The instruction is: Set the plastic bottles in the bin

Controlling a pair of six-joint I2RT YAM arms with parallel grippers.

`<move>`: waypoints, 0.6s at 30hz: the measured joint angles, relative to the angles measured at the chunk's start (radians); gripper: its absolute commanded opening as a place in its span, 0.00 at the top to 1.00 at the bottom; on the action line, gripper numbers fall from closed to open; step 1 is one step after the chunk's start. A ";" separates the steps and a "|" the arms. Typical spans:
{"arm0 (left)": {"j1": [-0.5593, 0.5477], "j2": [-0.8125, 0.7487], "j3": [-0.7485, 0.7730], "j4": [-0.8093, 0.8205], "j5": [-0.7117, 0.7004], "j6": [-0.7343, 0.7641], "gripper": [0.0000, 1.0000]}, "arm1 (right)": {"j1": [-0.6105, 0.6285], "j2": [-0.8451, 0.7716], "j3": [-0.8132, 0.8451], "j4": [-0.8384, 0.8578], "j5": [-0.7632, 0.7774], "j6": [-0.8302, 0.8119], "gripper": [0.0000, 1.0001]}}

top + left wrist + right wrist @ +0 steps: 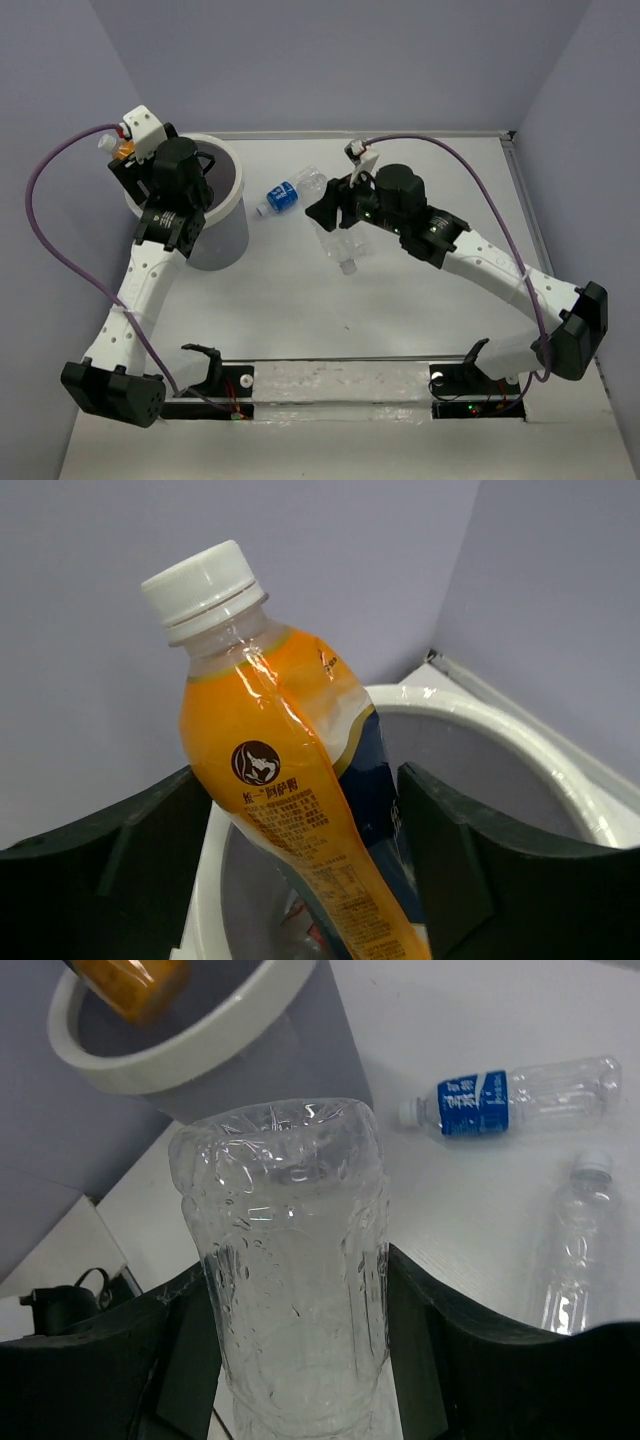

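Observation:
The white round bin (pixel 236 188) stands at the back left. My left gripper (pixel 130 160) is shut on the orange-yellow bottle (pixel 260 740), tilted with its white cap up, above the bin's rim (pixel 520 750). Something white and red lies at the bin's bottom. My right gripper (pixel 325 214) is shut on a clear unlabelled bottle (pixel 285 1260), held above the table's middle, cap end down (pixel 347 265). The blue-labelled bottle (pixel 285 195) lies between the bin and my right gripper. Another clear bottle (pixel 570 1260) lies on the table, hidden under the arm in the top view.
Purple walls close in the table at the back and both sides. Purple cables loop from each arm. Two black hooks (pixel 200 358) (pixel 478 352) sit by the arm bases at the near edge. The bin's wall (pixel 300 1050) stands ahead of my right gripper.

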 measured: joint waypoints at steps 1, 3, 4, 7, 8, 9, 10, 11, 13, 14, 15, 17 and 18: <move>0.008 0.002 -0.019 -0.014 0.016 -0.006 0.05 | 0.003 0.008 0.013 0.006 -0.001 0.002 0.49; 0.012 0.000 -0.030 -0.042 0.053 -0.037 0.03 | 0.023 0.067 0.094 0.040 -0.003 0.006 0.49; 0.012 -0.008 -0.030 -0.048 0.089 -0.055 0.02 | 0.030 0.101 0.142 0.052 -0.004 0.006 0.49; 0.011 -0.055 -0.019 -0.086 0.174 -0.099 0.02 | 0.042 0.211 0.307 0.076 -0.006 0.005 0.51; 0.012 -0.077 -0.015 -0.101 0.222 -0.119 0.02 | 0.044 0.255 0.375 0.094 -0.006 0.003 0.51; 0.012 -0.114 -0.014 -0.113 0.272 -0.137 0.03 | 0.046 0.296 0.435 0.111 -0.007 0.003 0.52; 0.012 -0.159 -0.014 -0.125 0.325 -0.154 0.03 | 0.047 0.325 0.483 0.117 -0.007 0.003 0.52; 0.011 -0.201 -0.014 -0.134 0.373 -0.175 0.03 | 0.047 0.357 0.531 0.130 -0.008 0.002 0.52; 0.011 -0.289 -0.011 -0.148 0.428 -0.198 0.03 | 0.047 0.417 0.616 0.164 -0.010 0.003 0.53; 0.012 -0.329 -0.008 -0.153 0.462 -0.214 0.04 | 0.047 0.439 0.648 0.167 -0.010 0.004 0.53; 0.012 -0.348 -0.008 -0.154 0.481 -0.224 0.04 | 0.048 0.477 0.699 0.183 -0.011 0.008 0.53; 0.012 -0.428 -0.003 -0.164 0.537 -0.250 0.04 | 0.049 0.535 0.769 0.220 -0.011 0.017 0.53; 0.012 -0.465 0.005 -0.168 0.566 -0.262 0.04 | 0.050 0.576 0.819 0.239 -0.012 0.025 0.53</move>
